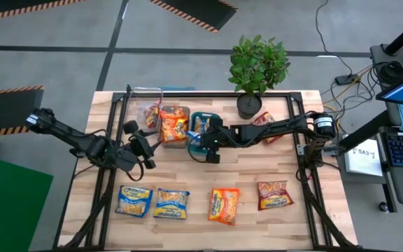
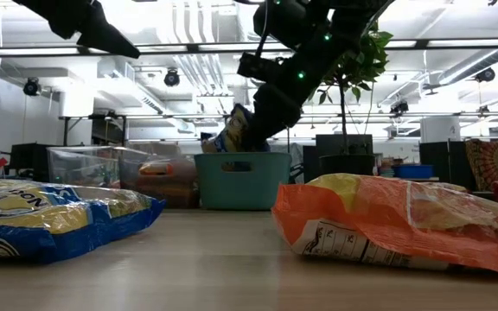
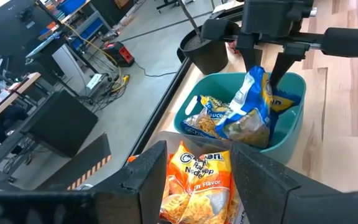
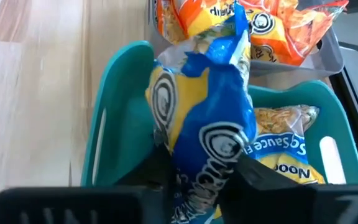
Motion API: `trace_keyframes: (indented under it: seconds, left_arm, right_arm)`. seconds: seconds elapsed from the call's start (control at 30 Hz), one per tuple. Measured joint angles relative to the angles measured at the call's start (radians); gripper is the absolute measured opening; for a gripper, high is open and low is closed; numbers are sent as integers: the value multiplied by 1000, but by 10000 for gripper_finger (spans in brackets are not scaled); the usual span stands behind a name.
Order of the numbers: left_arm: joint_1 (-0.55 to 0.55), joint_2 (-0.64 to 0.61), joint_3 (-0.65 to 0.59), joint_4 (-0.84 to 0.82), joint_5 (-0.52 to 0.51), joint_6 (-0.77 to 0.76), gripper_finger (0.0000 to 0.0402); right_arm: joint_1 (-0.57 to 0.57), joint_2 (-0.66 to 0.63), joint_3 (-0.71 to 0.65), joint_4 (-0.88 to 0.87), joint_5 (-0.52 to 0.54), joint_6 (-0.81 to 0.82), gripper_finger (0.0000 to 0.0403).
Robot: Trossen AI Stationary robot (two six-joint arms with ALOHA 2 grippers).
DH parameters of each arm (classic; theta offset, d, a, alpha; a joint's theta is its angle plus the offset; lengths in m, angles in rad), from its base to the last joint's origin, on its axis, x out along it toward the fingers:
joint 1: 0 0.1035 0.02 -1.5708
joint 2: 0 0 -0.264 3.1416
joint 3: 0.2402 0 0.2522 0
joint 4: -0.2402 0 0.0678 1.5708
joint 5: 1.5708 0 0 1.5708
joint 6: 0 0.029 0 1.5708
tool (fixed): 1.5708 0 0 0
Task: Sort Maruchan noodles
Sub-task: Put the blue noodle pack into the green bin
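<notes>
My right gripper [image 1: 203,142] reaches in from the table's right over the teal bin [image 1: 196,117] and is shut on a blue-and-yellow noodle packet [image 4: 204,118]. That packet stands on end in the bin, over another blue packet [image 4: 284,155]. The grey bin [image 1: 185,112] holds orange packets [image 1: 173,126]. Two blue packets [image 1: 134,200] [image 1: 171,203], an orange one [image 1: 224,205] and a red one [image 1: 274,194] lie flat along the near edge. Another red packet [image 1: 266,127] lies by the plant pot. My left gripper [image 1: 143,150] hangs open above the table, left of the bins, holding nothing. My right gripper pinches the blue-and-yellow packet's upper end [image 3: 258,78] between its two fingers [image 3: 283,62]. It comes slanting down from the table's right side. The packet stands nearly upright below the fingers, its lower end [image 3: 247,124] inside the teal bin on the packets there.
A clear bin [image 1: 147,112] stands left of the grey one. A potted plant [image 1: 256,70] sits at the far edge, right of the teal bin. Black frame rails [image 1: 301,133] run along the table's left and right sides. Bare wood lies between the bins and the near row.
</notes>
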Motion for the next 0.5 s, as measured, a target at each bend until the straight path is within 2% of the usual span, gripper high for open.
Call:
trace_keyframes:
  seconds: [0.27, 0.5]
  left_arm:
    - [0, 0, 0, 6, 0, 0, 159]
    - [0, 0, 0, 6, 0, 1, 159]
  right_arm:
    - [0, 0, 13, -24, 9, -49, 130]
    - [0, 0, 90, -133, 11, -76, 137]
